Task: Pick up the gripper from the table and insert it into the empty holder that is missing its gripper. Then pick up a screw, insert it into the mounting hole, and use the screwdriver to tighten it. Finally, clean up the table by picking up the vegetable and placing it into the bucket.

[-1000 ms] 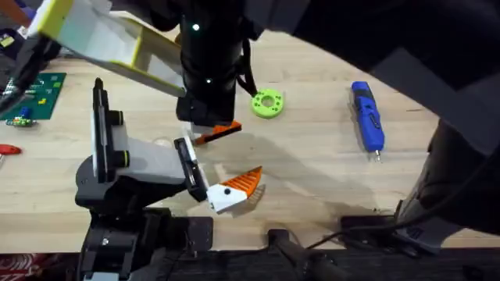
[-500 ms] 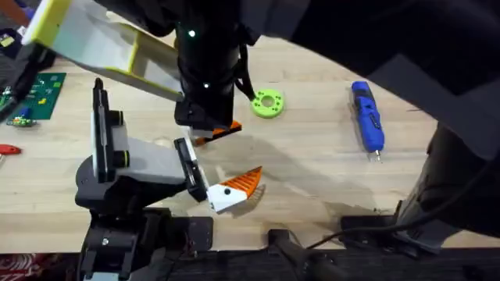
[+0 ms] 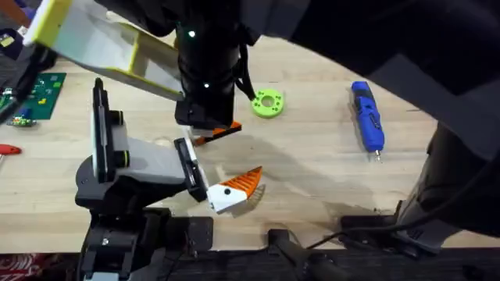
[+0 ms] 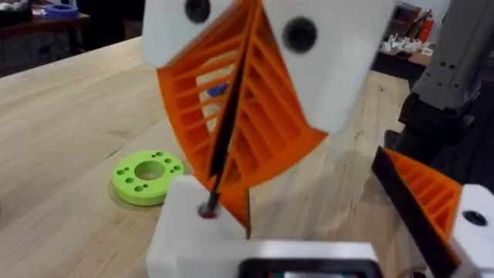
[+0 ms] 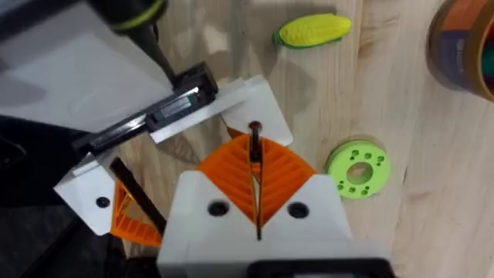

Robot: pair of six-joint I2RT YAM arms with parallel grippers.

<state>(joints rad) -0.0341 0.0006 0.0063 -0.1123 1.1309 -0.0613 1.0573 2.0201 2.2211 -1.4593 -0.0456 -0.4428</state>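
Midway through the screw step, by the look of things: insertion under way, tightening not yet begun. Right tool [image 5: 255, 147] reached across over the holder [image 3: 144, 160], orange ribbed pads pressed together on a thin black screw [image 4: 224, 147], clamped along its length. Screw tip set at, or just into, the small mounting hole in the white base of the gripper [image 5: 270, 116]; impossible to tell how deep. Gripper itself seated at the end of the holder beside the black plate, no longer loose on the tabletop [image 3: 312, 164], so the first step judged done. Second orange finger [image 3: 238, 186] mounted on the holder just beside. Next, probably: keep the screw in line with the hole, press it down until it stands by itself, then part the pads and lift straight away without dragging it sideways. After that, over to the screwdriver [image 3: 367, 117], lying flat on the tabletop well apart to the right, tip toward the near edge. Lime-green ring [image 3: 267, 103] lying near the tool, best left alone. Yellow corn cob [image 5: 315, 29] lying on the wood beyond the holder, not yet cleared away.
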